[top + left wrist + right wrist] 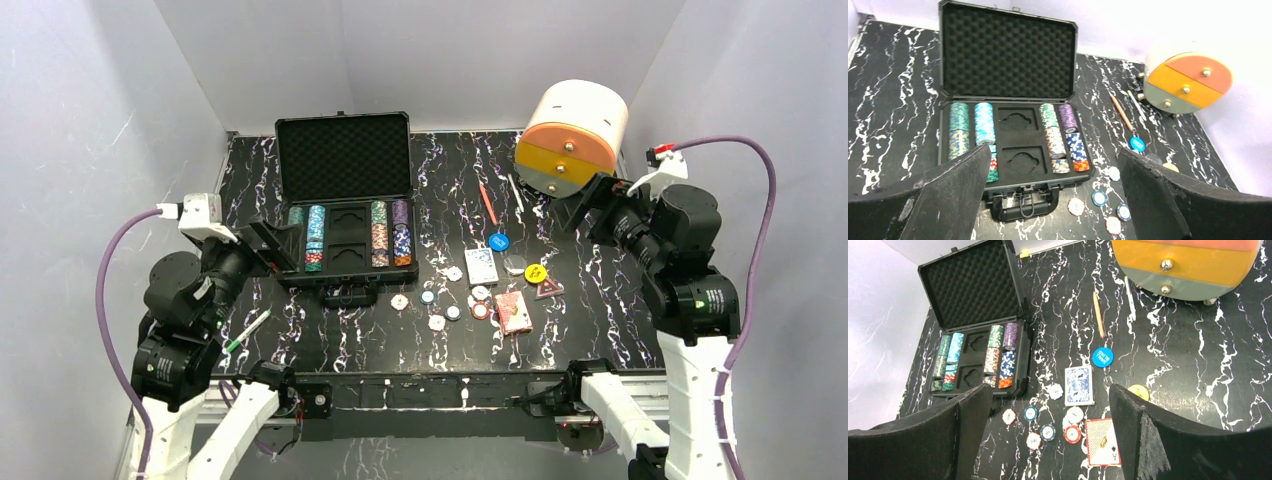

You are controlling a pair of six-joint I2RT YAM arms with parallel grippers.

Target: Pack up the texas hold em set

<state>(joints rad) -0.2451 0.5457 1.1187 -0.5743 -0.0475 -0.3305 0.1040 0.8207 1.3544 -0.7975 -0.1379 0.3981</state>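
Note:
The black case (343, 158) lies open at the table's back left, foam lid up, with striped chip rows (315, 238) in its outer slots and the two middle pockets bare. To its right on the table lie several loose chips (452, 300), a blue-backed deck (481, 266), a red deck (513, 311), a blue dealer button (499, 241) and a yellow one (534, 272). My left gripper (1054, 151) hovers open at the case's left edge, holding nothing. To the right of the loose chips (1048, 432) and decks (1079, 385), my right gripper (1049, 389) stands open and empty.
A big white-and-orange cylinder (572, 135) lies at the back right. An orange pen (488, 205) and a white pen (516, 192) rest in front of it. A green-tipped pen (248, 330) lies by the left arm. White walls close in three sides.

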